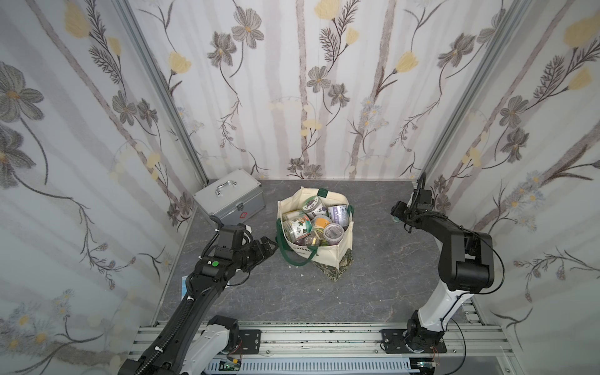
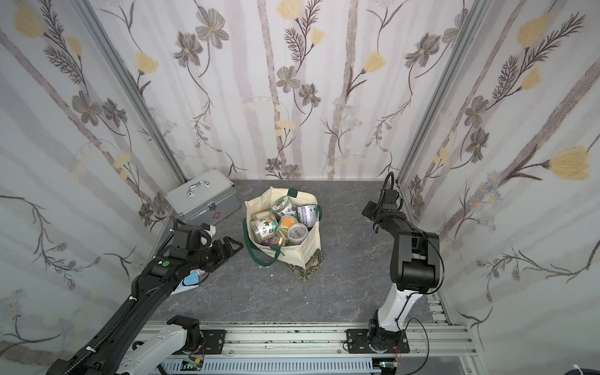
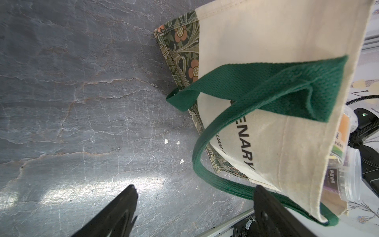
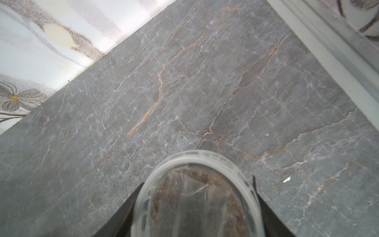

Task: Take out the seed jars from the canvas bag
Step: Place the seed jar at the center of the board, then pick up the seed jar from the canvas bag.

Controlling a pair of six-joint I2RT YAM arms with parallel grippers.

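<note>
Running nearest, a ribbed aluminium rail (image 1: 324,336) fronts the grey, veined stone-look tabletop (image 1: 357,276). Left of the cream canvas bag (image 1: 337,250), the left gripper (image 1: 272,245) holds its fingers apart; cylindrical seed jars (image 1: 319,224) fill the bag. Right of it, the right gripper (image 1: 396,218) clamps a clear round-lidded jar (image 4: 196,201). Beyond-left: boxy silver metal case (image 1: 230,201), floral wallpaper (image 1: 292,97).
</note>
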